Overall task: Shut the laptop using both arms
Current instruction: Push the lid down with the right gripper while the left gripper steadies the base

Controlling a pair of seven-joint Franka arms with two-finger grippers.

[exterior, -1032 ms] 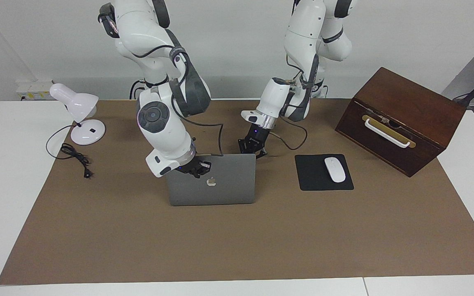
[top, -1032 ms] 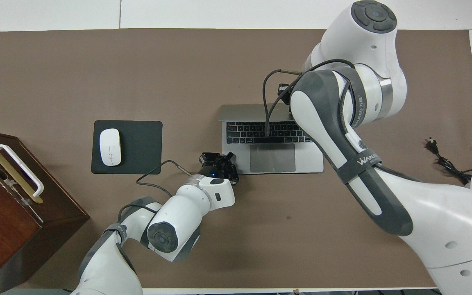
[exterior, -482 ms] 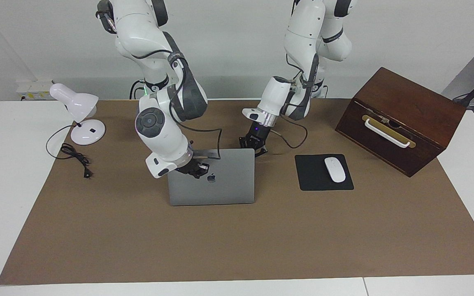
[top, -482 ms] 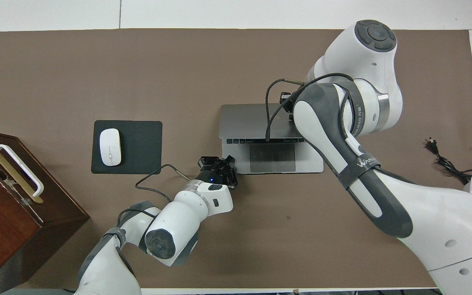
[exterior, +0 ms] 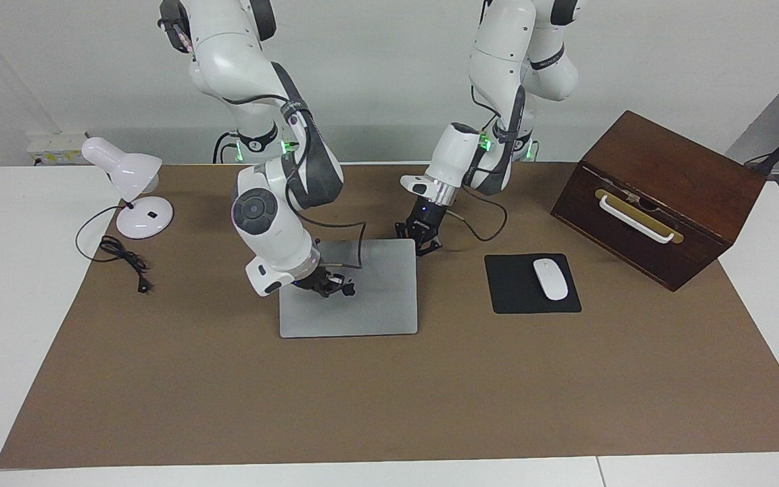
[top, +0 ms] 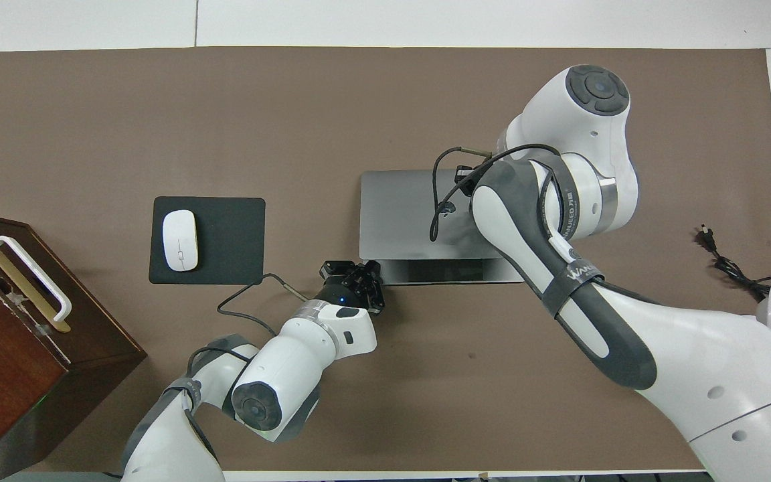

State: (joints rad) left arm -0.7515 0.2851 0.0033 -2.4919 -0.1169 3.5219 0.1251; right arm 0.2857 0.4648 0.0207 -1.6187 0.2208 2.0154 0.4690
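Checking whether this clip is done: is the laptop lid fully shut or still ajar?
Still slightly ajar: in the overhead view the laptop shows a strip of its base past the lid's edge. The right gripper is on the lid.

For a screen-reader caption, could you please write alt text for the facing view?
A laptop lies almost shut on a brown mat, the right tool on its lid and the left tool at its corner nearest the robots. Beside it are a mouse, wooden box and lamp.
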